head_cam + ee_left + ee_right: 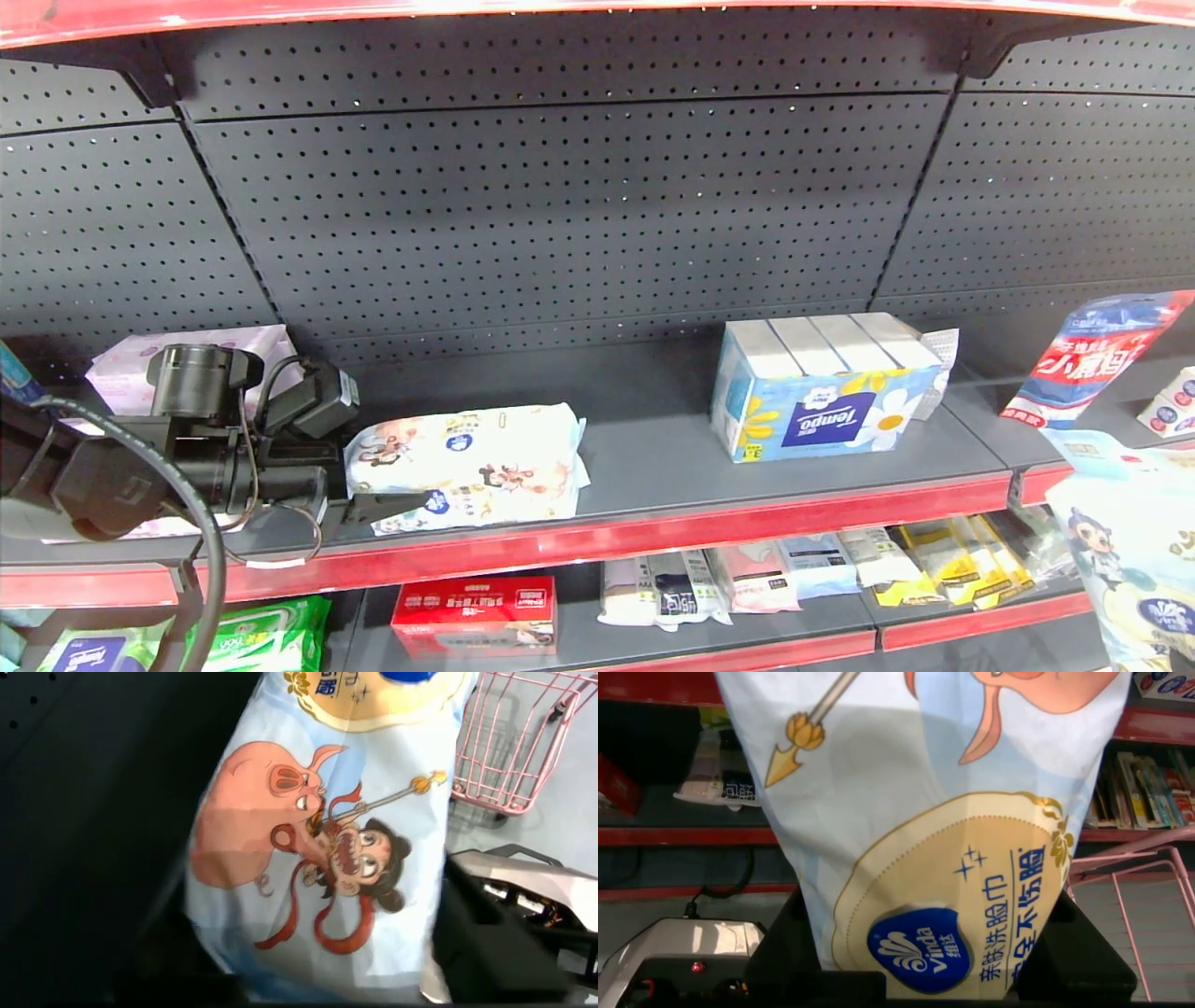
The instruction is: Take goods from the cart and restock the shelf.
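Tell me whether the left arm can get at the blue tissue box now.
Probably yes. The way along the shelf to the tissue box looks free, and the left gripper is letting go of the cartoon pack.

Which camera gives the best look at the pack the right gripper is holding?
The right wrist view: the pack fills it, pinched in the right gripper. In the head view the pack is cut off at the lower right edge. The left wrist view shows a second pack.
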### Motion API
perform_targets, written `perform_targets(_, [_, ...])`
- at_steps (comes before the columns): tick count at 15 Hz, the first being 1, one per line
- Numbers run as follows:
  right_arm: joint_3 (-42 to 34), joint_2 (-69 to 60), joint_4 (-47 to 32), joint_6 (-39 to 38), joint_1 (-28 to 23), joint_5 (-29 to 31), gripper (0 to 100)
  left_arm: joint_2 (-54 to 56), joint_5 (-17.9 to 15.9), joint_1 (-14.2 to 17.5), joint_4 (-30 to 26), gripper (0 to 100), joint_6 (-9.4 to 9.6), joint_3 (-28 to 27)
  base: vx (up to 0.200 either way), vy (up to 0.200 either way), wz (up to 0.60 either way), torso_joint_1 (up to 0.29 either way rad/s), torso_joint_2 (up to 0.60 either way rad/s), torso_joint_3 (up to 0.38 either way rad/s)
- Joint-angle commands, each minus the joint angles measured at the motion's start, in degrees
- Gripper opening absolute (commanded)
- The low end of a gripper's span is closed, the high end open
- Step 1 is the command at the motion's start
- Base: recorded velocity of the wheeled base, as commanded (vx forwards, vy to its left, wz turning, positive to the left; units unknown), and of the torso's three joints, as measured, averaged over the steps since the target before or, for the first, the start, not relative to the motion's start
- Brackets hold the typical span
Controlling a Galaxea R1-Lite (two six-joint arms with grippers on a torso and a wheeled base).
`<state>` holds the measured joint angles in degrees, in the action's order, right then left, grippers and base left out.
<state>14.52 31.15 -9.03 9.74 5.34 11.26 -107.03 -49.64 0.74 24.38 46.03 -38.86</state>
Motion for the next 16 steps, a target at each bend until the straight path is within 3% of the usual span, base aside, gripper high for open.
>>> perform_targets(1, [-0.1, 0.1, 0.0, 0.0, 0.0, 0.0, 0, 0.2, 0.0, 0.0, -0.1, 100, -0.42, 0.1, 0.0, 0.0, 0.0, 0.0, 0.0, 0.0])
perform_targets(5, [-0.2, 0.1, 0.0, 0.0, 0.0, -0.1, 0, 1.7, 0.0, -0.1, -0.4, 100, -2.61, 0.6, 0.0, 0.0, 0.0, 0.0, 0.0, 0.0])
perform_targets(7, [-0.1, 0.2, 0.0, 0.0, 0.0, -0.4, 0, 5.5, -0.2, -0.1, -0.4, 100, -7.62, 1.9, 0.0, 0.0, 0.0, 0.0, 0.0, 0.0])
perform_targets(8, [-0.2, 0.3, 0.0, 0.0, 0.1, -0.5, 0, 6.3, -0.2, -0.1, -0.4, 100, -8.33, 2.2, 0.0, 0.0, 0.0, 0.0, 0.0, 0.0])
perform_targets(16, [-0.5, 0.0, 0.1, -0.1, 0.1, -0.6, 0, 8.5, 0.0, 1.3, 0.1, 100, -8.24, 3.4, 0.0, 0.0, 0.0, 0.0, 0.0, 0.0])
